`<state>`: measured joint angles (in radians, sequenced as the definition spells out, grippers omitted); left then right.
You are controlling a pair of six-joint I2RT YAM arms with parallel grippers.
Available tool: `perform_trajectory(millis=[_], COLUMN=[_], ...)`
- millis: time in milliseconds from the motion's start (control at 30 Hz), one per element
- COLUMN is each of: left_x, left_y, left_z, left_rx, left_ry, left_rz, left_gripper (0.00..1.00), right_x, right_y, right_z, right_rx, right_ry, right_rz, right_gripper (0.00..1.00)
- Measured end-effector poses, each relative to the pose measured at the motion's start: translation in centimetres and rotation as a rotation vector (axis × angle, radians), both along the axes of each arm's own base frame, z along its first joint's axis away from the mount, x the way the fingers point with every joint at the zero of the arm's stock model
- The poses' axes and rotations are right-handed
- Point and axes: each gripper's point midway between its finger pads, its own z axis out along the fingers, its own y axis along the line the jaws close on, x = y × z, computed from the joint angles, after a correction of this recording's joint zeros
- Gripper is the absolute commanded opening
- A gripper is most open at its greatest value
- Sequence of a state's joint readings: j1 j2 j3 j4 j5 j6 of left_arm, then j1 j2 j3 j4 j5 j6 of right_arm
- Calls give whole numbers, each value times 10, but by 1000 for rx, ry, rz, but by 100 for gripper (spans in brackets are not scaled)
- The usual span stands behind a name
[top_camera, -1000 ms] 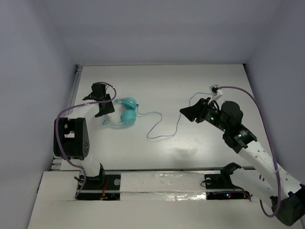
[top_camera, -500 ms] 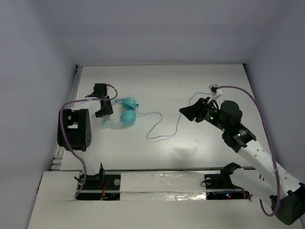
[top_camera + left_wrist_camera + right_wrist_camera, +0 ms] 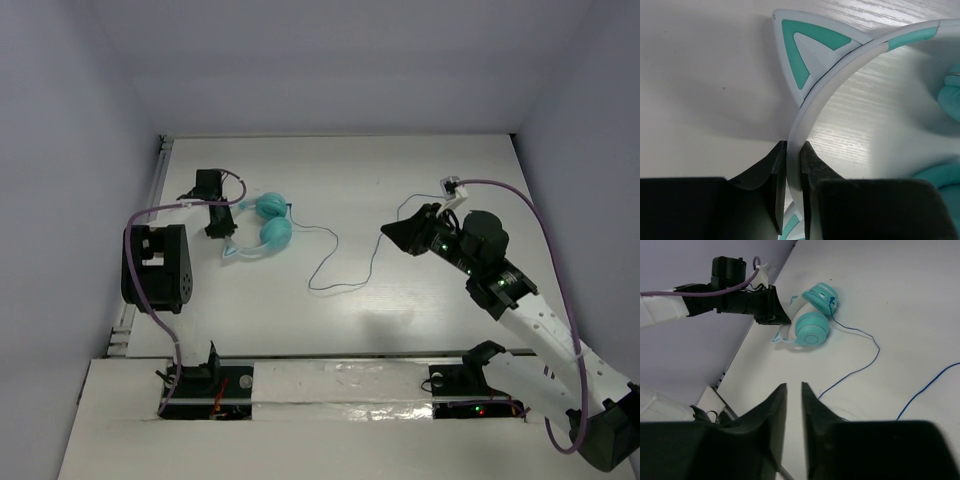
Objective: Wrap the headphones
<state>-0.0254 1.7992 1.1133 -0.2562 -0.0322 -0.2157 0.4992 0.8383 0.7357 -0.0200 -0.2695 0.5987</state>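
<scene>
The headphones lie at the left of the table, two teal ear cups side by side, their pale headband carrying a teal cat ear. My left gripper is shut on the headband, which fills the gap between the fingers in the left wrist view. A thin dark cord loops from the cups across the table to the right. My right gripper hovers over the right half of the table. Its jaws stand a narrow gap apart with nothing between them. The headphones lie well ahead of it.
Purple cables run along both arms. The left arm's black housing stands near the table's left edge. A metal rail lines that edge. The white wall lies beyond the far edge.
My left gripper has shut on the headband, and the headphones have shifted slightly away and turned. My right gripper's jaws have narrowed; that arm has barely moved.
</scene>
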Motion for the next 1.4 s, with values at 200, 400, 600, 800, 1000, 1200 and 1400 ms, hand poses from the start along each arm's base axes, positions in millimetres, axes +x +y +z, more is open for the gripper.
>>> perform_trajectory(millis=[200, 400, 600, 800, 1000, 1200, 1400], left_x=[4, 53, 41, 27, 20, 18, 15], left_y=[-17, -46, -71, -85, -92, -92, -93], left_z=[68, 234, 307, 302, 332, 344, 339], left_rx=[-64, -175, -286, -357, -385, -382, -388], left_ry=[-75, -455, -603, -546, -585, -613, -600], left_rz=[-52, -155, -260, -312, -351, -359, -360], left_gripper=[0, 0, 0, 0, 0, 0, 0], right_x=[5, 5, 25, 54, 78, 96, 116], right_y=[5, 19, 34, 56, 67, 64, 72], right_z=[-9, -19, -4, -26, -82, -97, -85], right_rx=[-13, -24, -46, -100, -184, -243, -258], right_ry=[22, 49, -46, -72, 11, 4, -67], right_rz=[14, 89, 138, 206, 221, 170, 168], right_gripper=[2, 28, 70, 77, 82, 82, 82])
